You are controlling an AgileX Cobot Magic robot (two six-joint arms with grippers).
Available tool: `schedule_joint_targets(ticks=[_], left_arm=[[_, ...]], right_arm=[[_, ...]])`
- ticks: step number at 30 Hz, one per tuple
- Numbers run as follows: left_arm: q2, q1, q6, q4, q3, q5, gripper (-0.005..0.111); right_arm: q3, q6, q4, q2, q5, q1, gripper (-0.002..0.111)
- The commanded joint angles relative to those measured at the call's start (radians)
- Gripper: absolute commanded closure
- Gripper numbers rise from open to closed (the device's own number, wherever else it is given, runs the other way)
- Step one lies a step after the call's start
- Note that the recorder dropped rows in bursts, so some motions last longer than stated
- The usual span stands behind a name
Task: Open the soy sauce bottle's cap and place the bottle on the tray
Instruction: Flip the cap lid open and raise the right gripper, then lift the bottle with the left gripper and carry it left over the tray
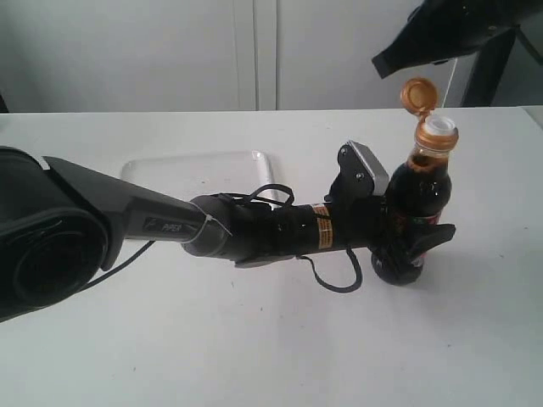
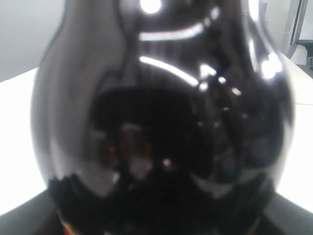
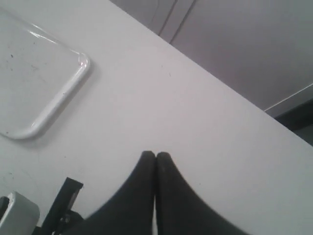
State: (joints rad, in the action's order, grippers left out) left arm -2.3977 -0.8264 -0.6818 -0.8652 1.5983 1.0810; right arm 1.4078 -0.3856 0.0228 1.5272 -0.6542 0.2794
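1. White tabletop (image 1: 254, 339) is filling most of the exterior view, with pale wall panels (image 1: 170, 51) running behind it on the far side.
2. A white tray (image 1: 199, 174) with rounded corners and a low rim is lying flat on the table, left of centre and toward the far edge, with nothing showing on its visible part.
3. The left arm (image 1: 127, 225) is reaching across from the left, and its gripper (image 1: 407, 242) is clamping the lower body of the soy sauce bottle (image 1: 422, 191) right of centre, well apart from the tray.
4. The bottle is standing upright, its dark liquid reaching up to the neck.
5. The cap (image 1: 417, 93) is standing flipped open, hinged back above the neck, and the white spout (image 1: 439, 129) is showing beneath it.
6. In the left wrist view the bottle's dark glossy belly (image 2: 161, 122) is filling nearly the whole frame, so only the edges of the fingers are showing there, in the bottom corners.
7. The right gripper (image 3: 155, 161) is hanging above the table with its 2 black fingertips (image 3: 145, 171) pressed together, holding nothing.
8. The right arm (image 1: 441, 34) is showing as a dark shape at the far right, above the bottle and clear of it.
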Motion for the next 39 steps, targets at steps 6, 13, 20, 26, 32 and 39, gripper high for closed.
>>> schedule_joint_targets(ticks=[6,13,20,26,32,39], left_arm=[[0.001,-0.003,0.005,-0.035,-0.005,-0.039,0.107],[0.016,-0.003,0.005,-0.033,-0.005,-0.057,0.107],[0.05,-0.001,0.005,-0.023,-0.003,-0.058,0.107],[0.102,0.0,-0.002,-0.025,-0.003,-0.062,0.107],[0.153,0.017,-0.042,-0.027,-0.003,-0.063,0.107],[0.195,0.059,-0.081,-0.046,-0.003,-0.056,0.107]], right_arm=[[0.06,0.035,-0.109,-0.024,-0.202,-0.003,0.108],[0.108,0.033,-0.162,-0.03,-0.476,-0.107,0.108],[0.108,0.035,-0.089,-0.037,-0.567,-0.246,0.108],[0.104,0.031,0.047,-0.041,-0.567,-0.302,0.108],[0.063,0.029,0.084,-0.097,-0.508,-0.304,0.108],[-0.052,0.029,0.082,-0.171,-0.324,-0.304,0.108]])
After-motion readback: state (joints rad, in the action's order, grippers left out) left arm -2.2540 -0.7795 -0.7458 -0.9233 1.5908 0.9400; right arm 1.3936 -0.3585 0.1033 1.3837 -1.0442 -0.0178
